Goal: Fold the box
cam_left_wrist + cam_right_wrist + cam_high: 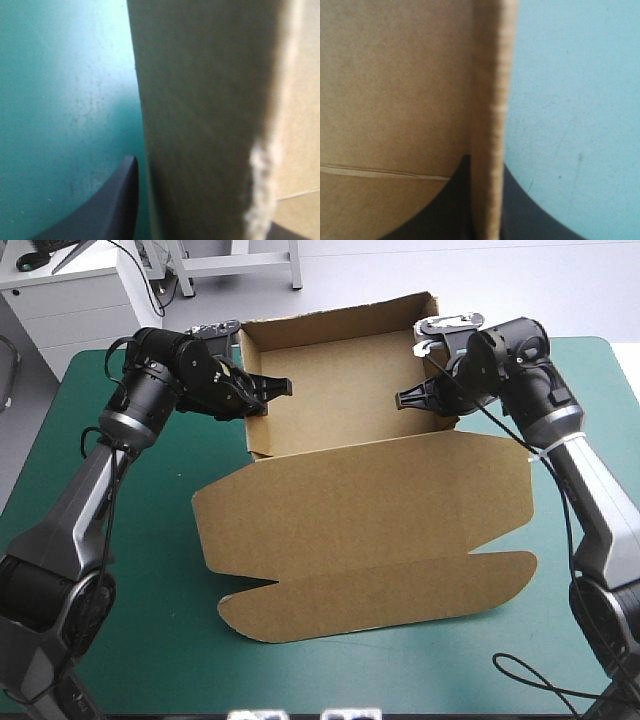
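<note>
Brown box [350, 480] held up over the teal-green counter [120, 540], past the middle toward 12 o'clock. Open tray [340, 390] at the far end, walls raised, mouth upward. Lid [370, 510] sloping down toward the counter, running from the tray's near wall toward 6 o'clock, its tuck flap [380, 595] nearest that edge. Whole sheet longest from 12 to 6; fold lines and the tray's long sides along 9 to 3, turned a little, with the 3 o'clock end farther off.

Left tool [274, 391] at the tray's 9 o'clock wall, straddling its top edge and partly closed, with the board pinched between the black fingers. In the left wrist view, one finger [110, 205] just beside the wall's outer face on the counter side. Only a dark sliver of the other past the wall's ragged edge.

Right tool [408, 398] at the 3 o'clock wall in the same way, but closed further. In the right wrist view, the wall edge-on between two near-closed fingers [440, 205] — one inside the tray, one outside over the counter, both close against the board.
</note>
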You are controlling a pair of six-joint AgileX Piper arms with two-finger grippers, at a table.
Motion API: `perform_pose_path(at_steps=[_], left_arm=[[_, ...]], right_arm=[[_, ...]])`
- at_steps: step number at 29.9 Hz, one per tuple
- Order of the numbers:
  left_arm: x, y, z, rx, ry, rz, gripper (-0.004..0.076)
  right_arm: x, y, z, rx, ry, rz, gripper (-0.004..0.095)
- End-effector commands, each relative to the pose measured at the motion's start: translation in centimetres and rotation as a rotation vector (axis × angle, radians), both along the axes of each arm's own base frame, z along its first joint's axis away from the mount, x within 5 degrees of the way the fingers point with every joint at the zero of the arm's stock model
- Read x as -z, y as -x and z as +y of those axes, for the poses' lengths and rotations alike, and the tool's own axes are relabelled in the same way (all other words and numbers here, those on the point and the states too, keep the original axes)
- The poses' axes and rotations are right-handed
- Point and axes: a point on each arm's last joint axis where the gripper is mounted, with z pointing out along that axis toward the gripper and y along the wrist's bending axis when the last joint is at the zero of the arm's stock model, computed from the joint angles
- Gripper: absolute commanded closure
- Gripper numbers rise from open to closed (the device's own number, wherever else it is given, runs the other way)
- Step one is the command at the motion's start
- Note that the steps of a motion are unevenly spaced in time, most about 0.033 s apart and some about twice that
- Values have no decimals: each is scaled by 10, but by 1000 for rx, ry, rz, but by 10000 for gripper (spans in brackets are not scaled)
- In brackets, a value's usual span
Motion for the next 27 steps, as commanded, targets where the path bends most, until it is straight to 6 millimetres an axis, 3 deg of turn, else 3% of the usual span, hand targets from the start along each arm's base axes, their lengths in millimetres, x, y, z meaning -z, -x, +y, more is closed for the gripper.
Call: perform_pose_path(at_steps=[1,14,21,27], left_arm=[[-14,5,0,22,-18,-3,731],[43,-27,-17,31,-97,115,731],[73,-35,-30,54,-154,170,731],[87,-39,-35,61,-167,198,731]], right_arm=[[-17,2,-16,4,-29,-37,926],[63,-43,3,-23,-29,184,926],[81,-52,6,-31,-12,224,926],[83,-53,6,-33,-5,226,926]])
